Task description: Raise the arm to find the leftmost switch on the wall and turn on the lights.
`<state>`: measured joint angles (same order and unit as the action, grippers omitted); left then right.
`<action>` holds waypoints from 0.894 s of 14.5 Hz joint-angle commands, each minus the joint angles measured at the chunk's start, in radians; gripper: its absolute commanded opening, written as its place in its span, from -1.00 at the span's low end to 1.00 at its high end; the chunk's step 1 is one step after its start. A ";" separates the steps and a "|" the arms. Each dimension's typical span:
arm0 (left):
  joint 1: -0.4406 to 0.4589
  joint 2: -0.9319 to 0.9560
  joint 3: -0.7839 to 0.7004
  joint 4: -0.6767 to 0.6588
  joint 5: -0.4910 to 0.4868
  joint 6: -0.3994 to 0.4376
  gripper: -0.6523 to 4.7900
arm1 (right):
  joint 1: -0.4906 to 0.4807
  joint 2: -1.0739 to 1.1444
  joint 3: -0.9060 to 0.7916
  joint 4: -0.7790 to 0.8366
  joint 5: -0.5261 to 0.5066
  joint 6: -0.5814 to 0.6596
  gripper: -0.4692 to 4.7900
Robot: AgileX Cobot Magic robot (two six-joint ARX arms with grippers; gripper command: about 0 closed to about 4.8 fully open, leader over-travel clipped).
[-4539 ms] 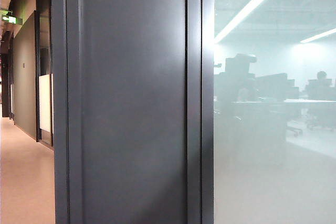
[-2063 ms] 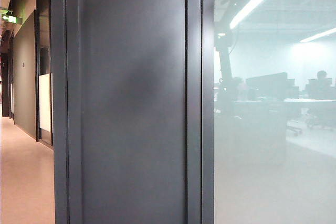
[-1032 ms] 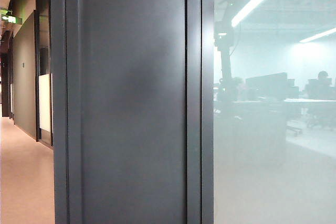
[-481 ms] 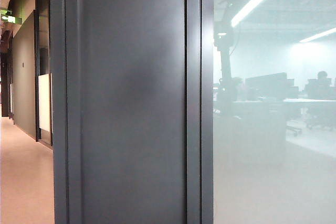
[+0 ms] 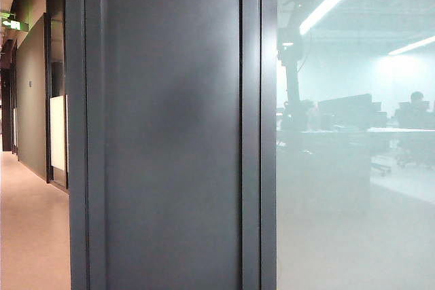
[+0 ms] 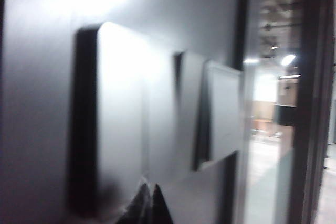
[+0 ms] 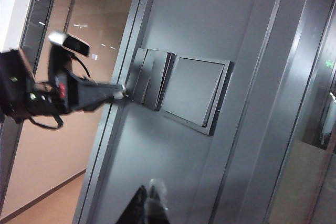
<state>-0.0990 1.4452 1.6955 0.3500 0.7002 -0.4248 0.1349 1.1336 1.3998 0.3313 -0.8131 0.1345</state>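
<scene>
Black fingertips of the left gripper [image 6: 148, 203] meet in a closed point with nothing between them, right up against a grey wall panel [image 6: 42, 103]. Its tip sits just below the nearest switch [image 6: 123, 108]; a second switch [image 6: 223, 111] lies beyond, blurred. In the right wrist view, that same gripper [image 7: 122, 93] reaches in from the corridor side on the arm [image 7: 63, 90], its closed tip touching the outer edge of the switch [image 7: 149, 80] nearest the panel's edge, whose rocker stands tilted. A larger switch [image 7: 197, 93] sits just beside it, its rocker tilted in its frame. The right gripper [image 7: 148, 203] hangs lower on the same panel [image 7: 210, 19], well apart from both switches, its fingers together and empty. From the exterior view, a dark panel [image 5: 170, 134] fills the middle, and the arm [image 5: 293, 52] shows only as a hazy upright silhouette in the frosted glass [image 5: 353, 222] beside it. A corridor [image 5: 30, 236] runs off on the other side.
</scene>
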 commanded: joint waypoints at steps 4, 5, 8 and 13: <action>-0.001 0.012 0.005 0.000 -0.077 0.059 -0.78 | 0.000 -0.005 0.004 0.010 -0.001 0.005 -0.82; -0.001 0.012 0.005 -0.001 -0.080 0.059 -0.78 | 0.000 -0.005 0.004 0.010 -0.001 0.005 -0.82; -0.001 0.023 0.006 -0.002 -0.106 0.059 -0.78 | 0.000 -0.005 0.004 0.010 -0.001 0.005 -0.82; -0.001 0.045 0.006 -0.004 -0.110 0.058 -0.78 | 0.000 -0.005 0.004 0.010 -0.002 0.005 -0.82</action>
<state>-0.1020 1.4784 1.7020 0.3775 0.6327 -0.3702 0.1349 1.1332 1.3998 0.3313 -0.8131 0.1345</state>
